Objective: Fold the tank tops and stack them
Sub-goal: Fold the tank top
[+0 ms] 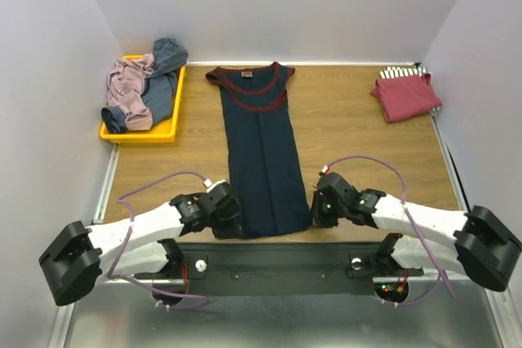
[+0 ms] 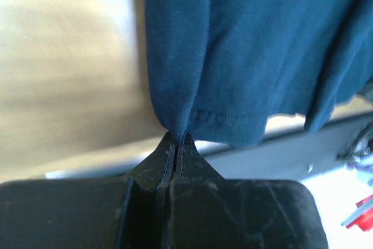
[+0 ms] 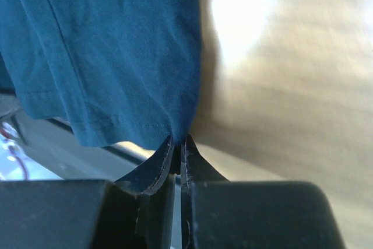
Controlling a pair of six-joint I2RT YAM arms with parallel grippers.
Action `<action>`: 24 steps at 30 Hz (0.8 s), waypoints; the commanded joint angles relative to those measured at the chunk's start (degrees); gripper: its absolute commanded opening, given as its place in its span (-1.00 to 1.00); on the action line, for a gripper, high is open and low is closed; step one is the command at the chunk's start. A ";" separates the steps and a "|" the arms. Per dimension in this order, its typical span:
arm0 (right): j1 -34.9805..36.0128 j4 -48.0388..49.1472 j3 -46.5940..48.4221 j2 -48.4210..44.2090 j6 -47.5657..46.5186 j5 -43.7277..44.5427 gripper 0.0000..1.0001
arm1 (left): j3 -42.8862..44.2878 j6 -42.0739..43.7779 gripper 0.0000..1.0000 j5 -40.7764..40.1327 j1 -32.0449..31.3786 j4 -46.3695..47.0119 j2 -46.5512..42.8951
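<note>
Both arms low: left gripper [image 2: 176, 139] and right gripper [image 3: 179, 141] clamp hem corners of the navy jersey [image 1: 263, 152]; yellow tray [image 1: 140, 136] holds crumpled tops [image 1: 134, 91].

Top view: bright, even light from above, faint shadows under the arms [image 1: 147, 222] on the wooden table [image 1: 359, 136]. In the left wrist view the navy jersey [image 2: 245, 45] hem just above the left gripper [image 2: 175, 139] is sharp, stitching legible; the table left of the claw is smeared and washed pale. Up and right of the right gripper [image 3: 179, 141] the wood blows out to white glare, unfocused.
</note>
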 commanded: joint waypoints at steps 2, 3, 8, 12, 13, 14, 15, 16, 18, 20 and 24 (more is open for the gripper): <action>5.16 -10.21 -0.62 -8.64 4.33 5.08 -0.92 | 1.58 -10.48 -1.00 -1.86 -7.33 -9.91 -7.58; 5.95 -10.83 -0.54 -9.43 5.73 5.44 -0.92 | 2.02 -11.02 -1.00 -2.31 -7.77 -11.58 -8.37; 7.98 -12.07 1.74 -10.93 6.36 7.28 -0.93 | 3.25 -11.29 -1.00 -3.10 -8.30 -11.95 -9.35; 7.98 -12.59 10.68 -6.39 2.33 15.26 -0.92 | 9.65 -9.53 -1.00 -8.52 -7.78 -11.34 -7.95; 7.89 -12.59 12.28 -4.88 1.79 16.24 -0.91 | 10.72 -8.92 -1.00 -9.25 -6.99 -11.42 -7.42; 7.98 -12.51 13.86 -3.30 1.09 17.73 -0.91 | 11.51 -7.26 -1.00 -9.95 -6.11 -11.07 -6.20; 7.98 -12.25 15.62 -1.28 0.48 17.75 -0.92 | 12.13 -6.37 -1.00 -9.96 -4.97 -10.55 -5.40; 7.98 -11.72 17.03 0.30 -1.01 18.70 -0.92 | 12.74 -5.32 -1.00 -9.70 -2.00 -10.11 -4.79; 7.98 -10.67 20.99 4.61 -3.29 21.24 -0.92 | 14.15 -1.72 -1.00 -9.08 1.17 -7.56 -2.94; 7.11 -9.96 24.66 8.38 -5.49 22.92 -0.92 | 15.56 1.26 -1.00 -8.99 5.75 -5.63 -1.19; 4.56 -7.59 29.16 13.40 -9.01 24.25 -0.93 | 19.94 5.06 -1.00 -9.95 10.50 -1.67 2.42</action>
